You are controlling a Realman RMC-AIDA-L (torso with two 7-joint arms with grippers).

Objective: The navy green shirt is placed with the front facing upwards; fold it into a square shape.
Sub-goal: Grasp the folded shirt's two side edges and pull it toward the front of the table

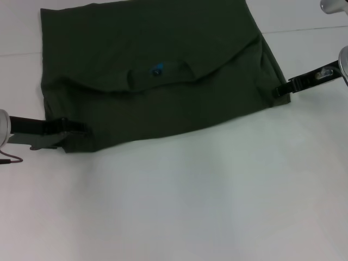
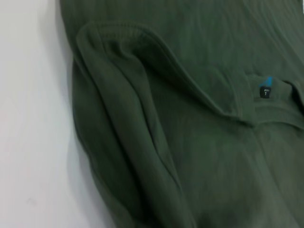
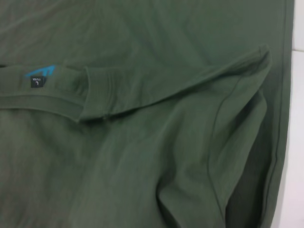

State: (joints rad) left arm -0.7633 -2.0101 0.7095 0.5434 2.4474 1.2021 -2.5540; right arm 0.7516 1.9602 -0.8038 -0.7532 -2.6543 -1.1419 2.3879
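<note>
Left tool (image 1: 76, 128) sits low at the near-left corner of the dark green shirt (image 1: 163, 70), tip touching the cloth edge; whether its jaws are apart or together, cannot tell, tip merges with dark fabric. Shirt lies flat on the white bench (image 1: 190, 206), already doubled over: plain green side up, collar (image 1: 163, 73) and blue neck label (image 1: 157, 70) near the middle, no chest print showing. Sleeve folds bunch at both side edges in the wrist views. Right tool (image 1: 278, 91) touches the right edge by the sleeve; clamped or not, cannot tell. Likely both are placed at opposite sides to take the edges for the next fold. Shirt's far edge is cut off; both arms mostly out of frame.
</note>
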